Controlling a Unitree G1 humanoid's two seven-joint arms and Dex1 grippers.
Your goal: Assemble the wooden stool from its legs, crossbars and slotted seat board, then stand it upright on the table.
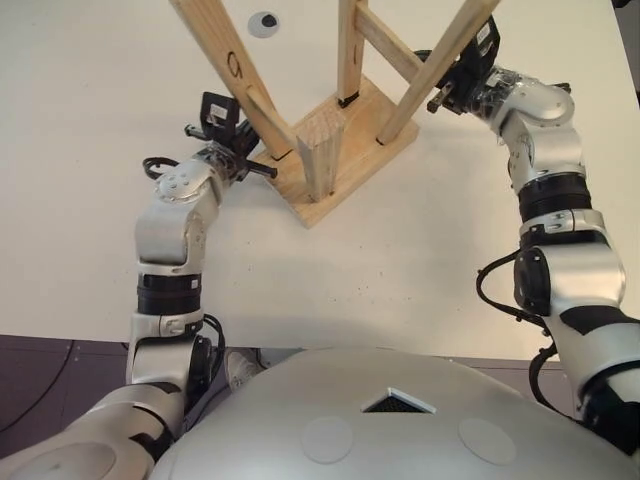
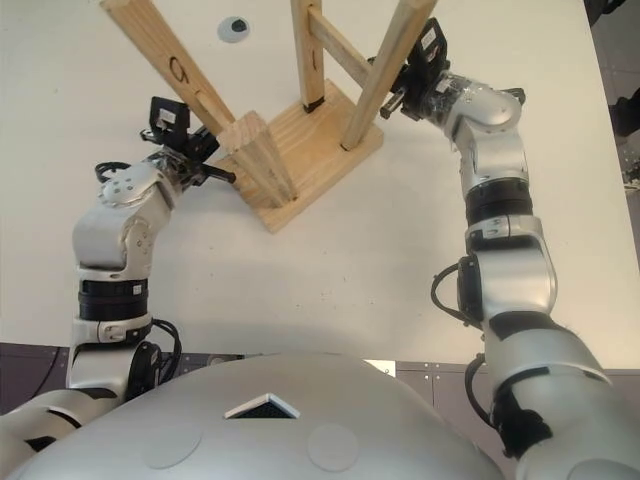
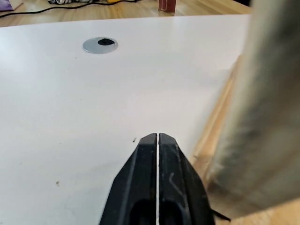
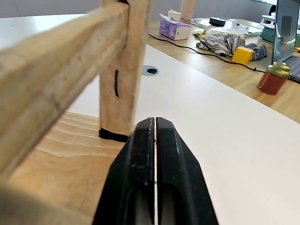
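- Stool (image 1: 365,150) sits upside down at 12 o'clock on the worktop (image 1: 120,120): seat board flat, four legs pointing up and splaying outward.
- A crossbar (image 1: 390,45) joins the back leg (image 1: 347,50) to the right leg (image 1: 440,60).
- Left pincer (image 1: 268,171): fingers pressed together, holding nothing. It sits at 9 o'clock of the board, just beside the foot of the left leg (image 1: 225,60).
- Right pincer (image 1: 433,102): also closed on nothing, at 2 o'clock of the board, right beside the right leg's lower part.
- We judge assembly done and the flip to upright remaining.
- The legs' long axes run upward, so each pincer must open and take the leg beside it. Both arms look equally near.
- Containers: a lidded jar (image 4: 273,77) with reddish contents on the far wooden table.
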